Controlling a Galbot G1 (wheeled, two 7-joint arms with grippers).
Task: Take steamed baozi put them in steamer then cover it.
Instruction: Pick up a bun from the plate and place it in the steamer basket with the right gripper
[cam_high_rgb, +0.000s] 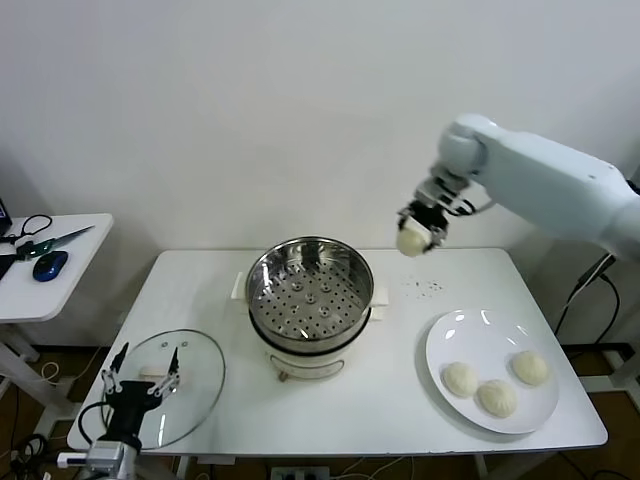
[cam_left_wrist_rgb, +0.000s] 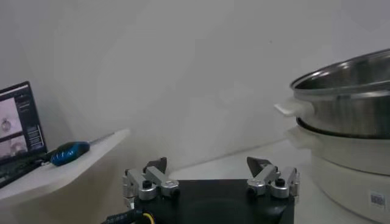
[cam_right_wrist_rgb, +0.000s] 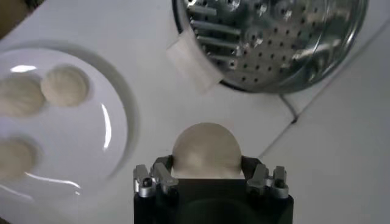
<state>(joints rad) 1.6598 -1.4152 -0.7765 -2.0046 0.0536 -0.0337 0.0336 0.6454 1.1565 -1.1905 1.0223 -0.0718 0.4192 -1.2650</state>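
Note:
A cream-white baozi (cam_high_rgb: 410, 241) (cam_right_wrist_rgb: 206, 150) hangs in the air to the right of the steamer, with my right gripper (cam_high_rgb: 421, 224) (cam_right_wrist_rgb: 207, 165) holding it. The steamer (cam_high_rgb: 310, 285) (cam_right_wrist_rgb: 274, 42) (cam_left_wrist_rgb: 350, 91) is a shiny perforated steel basket on a white pot base at the table's middle; it holds nothing. Three more baozi (cam_high_rgb: 496, 397) (cam_right_wrist_rgb: 64, 85) lie on a white plate (cam_high_rgb: 460, 335) (cam_right_wrist_rgb: 116, 131) at the right. The glass cover (cam_high_rgb: 200, 385) lies flat at the front left. My left gripper (cam_high_rgb: 140, 370) (cam_left_wrist_rgb: 210, 167) hovers open over it.
A small white side table (cam_high_rgb: 60, 290) (cam_left_wrist_rgb: 79, 164) stands to the left with scissors (cam_high_rgb: 45, 238) and a blue mouse (cam_high_rgb: 48, 265) (cam_left_wrist_rgb: 70, 152). A laptop screen (cam_left_wrist_rgb: 18, 131) shows in the left wrist view. Dark specks (cam_high_rgb: 428, 287) mark the table behind the plate.

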